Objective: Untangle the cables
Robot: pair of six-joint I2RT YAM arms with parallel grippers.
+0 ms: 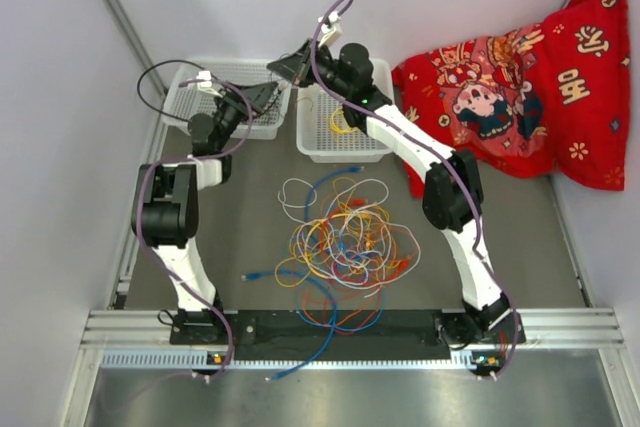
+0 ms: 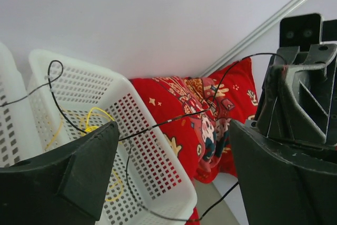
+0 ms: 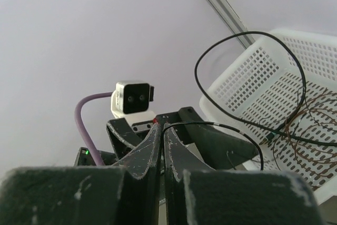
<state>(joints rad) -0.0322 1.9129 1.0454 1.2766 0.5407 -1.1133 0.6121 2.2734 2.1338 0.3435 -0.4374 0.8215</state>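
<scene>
A tangle of yellow, orange, blue, white and red cables (image 1: 345, 237) lies on the table between the arms. My right gripper (image 1: 288, 65) is raised at the back and is shut on a thin black cable (image 3: 196, 69), pinched at its fingertips (image 3: 162, 130). The black cable (image 1: 150, 72) loops out to the left over the left basket. My left gripper (image 1: 268, 95) faces the right one; its jaws stand wide open (image 2: 174, 146), and the black cable (image 2: 174, 118) runs across the gap between them to the right gripper.
Two white perforated baskets stand at the back: the left one (image 1: 190, 117) holds thin dark cables (image 3: 316, 114), the right one (image 1: 345, 154) holds a yellow cable (image 2: 97, 111). A red patterned cushion (image 1: 520, 87) lies at the back right. A blue cable (image 1: 300, 292) trails to the near edge.
</scene>
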